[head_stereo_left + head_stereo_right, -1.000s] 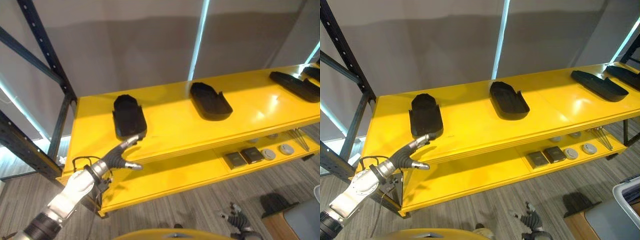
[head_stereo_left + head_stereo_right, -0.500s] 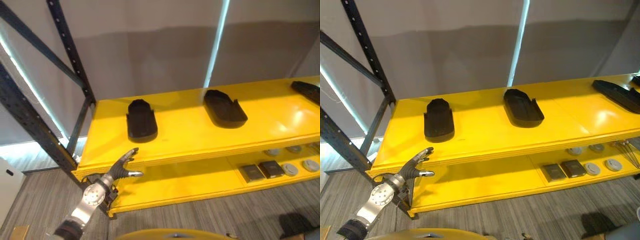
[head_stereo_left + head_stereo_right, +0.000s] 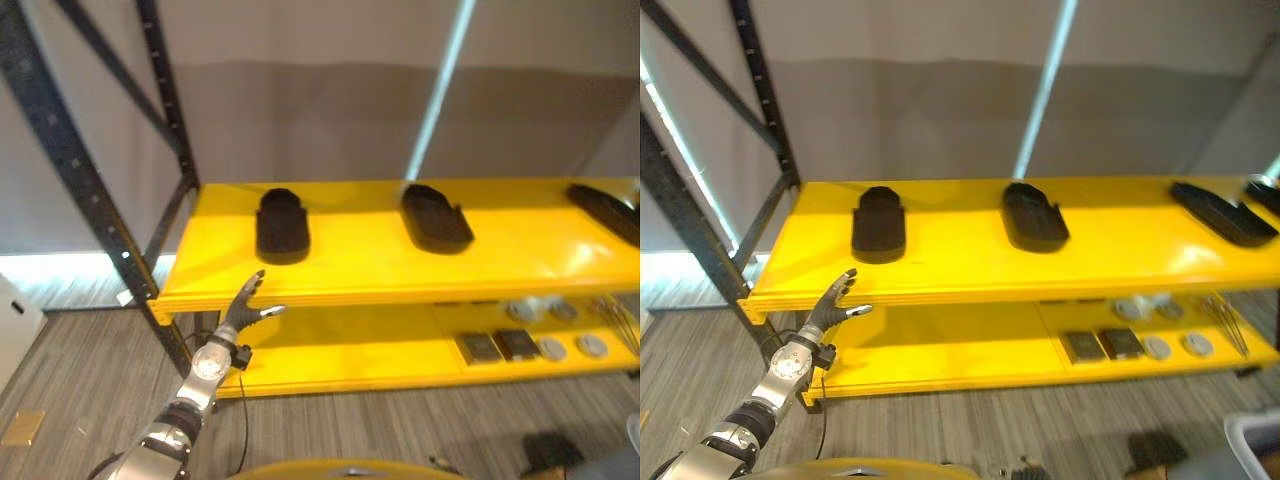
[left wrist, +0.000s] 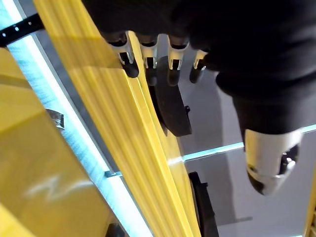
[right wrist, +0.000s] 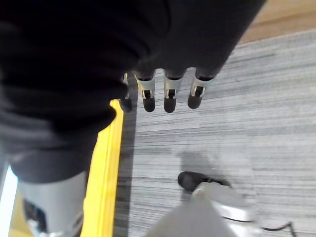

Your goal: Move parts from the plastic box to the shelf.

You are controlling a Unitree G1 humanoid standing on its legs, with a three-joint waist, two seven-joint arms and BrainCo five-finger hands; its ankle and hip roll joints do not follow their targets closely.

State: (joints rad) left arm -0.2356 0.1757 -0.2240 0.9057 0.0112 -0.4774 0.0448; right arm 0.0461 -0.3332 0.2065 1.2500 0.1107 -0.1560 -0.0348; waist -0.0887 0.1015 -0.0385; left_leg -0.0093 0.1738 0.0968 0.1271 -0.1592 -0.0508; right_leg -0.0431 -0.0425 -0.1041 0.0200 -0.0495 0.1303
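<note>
On the upper yellow shelf (image 3: 520, 250) there are already a few black moulded parts: one near the left end (image 3: 282, 224), one around the middle (image 3: 436, 217), and two longer ones toward the right end (image 3: 1222, 213). All of them lie flat, the two at the right end close to each other. So where the parts are concerned, the shelf side looks fine, and the plastic box they come from is partly in view at the lower right.

The left hand (image 3: 243, 305) hangs just in front of the shelf's front lip, below the leftmost part and clear of it. Its fingers (image 4: 173, 64) are straight and spread, thumb out to the side, holding nothing. The right hand (image 5: 168, 94) points down at the grey plank floor (image 5: 237, 108), fingers relaxed and empty too.

My read is that this is the gap between a drop-off and the next pickup. To do it well, I'd pull the left arm straight back from the edge so the fingers don't clip the lip or nudge that left part, then turn toward the box with both hands kept open. The lower shelf (image 3: 330, 350) has some small square and round bits (image 3: 520, 345) at its right end, so worth staying clear of those.
</note>
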